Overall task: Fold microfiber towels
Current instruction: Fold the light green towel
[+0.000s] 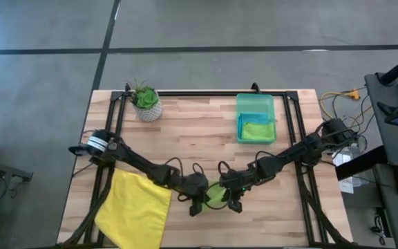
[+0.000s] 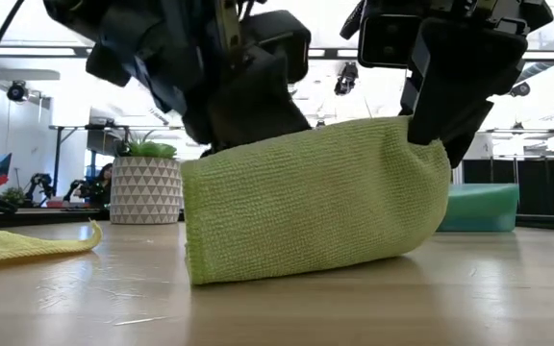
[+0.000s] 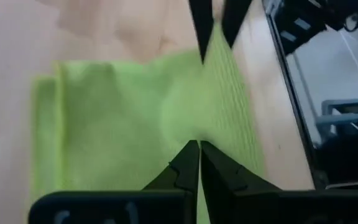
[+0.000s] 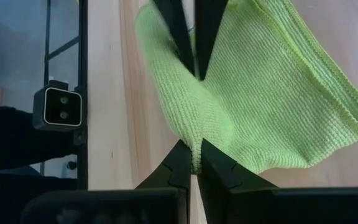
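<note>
Both grippers meet at the table's (image 1: 185, 124) front middle, only the right one pinching the lime towel (image 2: 315, 197). The left gripper (image 3: 199, 148) has its fingers shut on nothing; the right gripper (image 4: 192, 151) is clenched on a top corner. The towel hangs doubled from the right gripper, its lower edge touching the wood. A yellow towel (image 1: 135, 206) lies flat near the left front corner.

Folded lime towel (image 2: 315, 197), pinched, sagging on table.

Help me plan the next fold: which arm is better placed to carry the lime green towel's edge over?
The right arm: only the right gripper pinches the lime green microfiber towel at its top edge.
</note>
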Robot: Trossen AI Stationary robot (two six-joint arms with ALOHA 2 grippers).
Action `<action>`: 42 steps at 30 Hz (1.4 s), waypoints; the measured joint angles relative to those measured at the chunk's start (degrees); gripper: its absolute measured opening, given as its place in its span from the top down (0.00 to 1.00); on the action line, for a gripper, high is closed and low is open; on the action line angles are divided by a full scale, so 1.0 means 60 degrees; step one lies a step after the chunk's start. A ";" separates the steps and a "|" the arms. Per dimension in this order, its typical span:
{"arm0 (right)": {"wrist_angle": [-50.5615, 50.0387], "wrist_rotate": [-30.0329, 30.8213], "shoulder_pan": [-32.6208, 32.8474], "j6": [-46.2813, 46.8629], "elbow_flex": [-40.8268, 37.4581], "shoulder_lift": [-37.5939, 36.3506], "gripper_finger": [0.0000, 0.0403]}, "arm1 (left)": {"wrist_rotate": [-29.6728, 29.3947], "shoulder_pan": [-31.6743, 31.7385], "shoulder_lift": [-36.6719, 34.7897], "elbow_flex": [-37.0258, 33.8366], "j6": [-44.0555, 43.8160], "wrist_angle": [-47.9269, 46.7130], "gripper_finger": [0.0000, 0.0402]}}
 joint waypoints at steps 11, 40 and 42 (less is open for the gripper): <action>0.0004 0.0022 -0.0004 -0.0033 -0.0004 0.0000 0.97 | -0.0510 0.0665 -0.0019 -0.0140 -0.0502 -0.1316 1.00; -0.0363 0.0509 -0.0886 -0.0519 -0.0013 -0.0007 0.97 | 0.0154 0.0832 0.0403 -0.0133 -0.0103 -0.1207 1.00; -0.0415 0.0521 -0.0929 -0.0594 -0.0025 0.0051 0.97 | 0.0198 0.0835 0.0410 -0.0133 -0.0003 -0.1178 1.00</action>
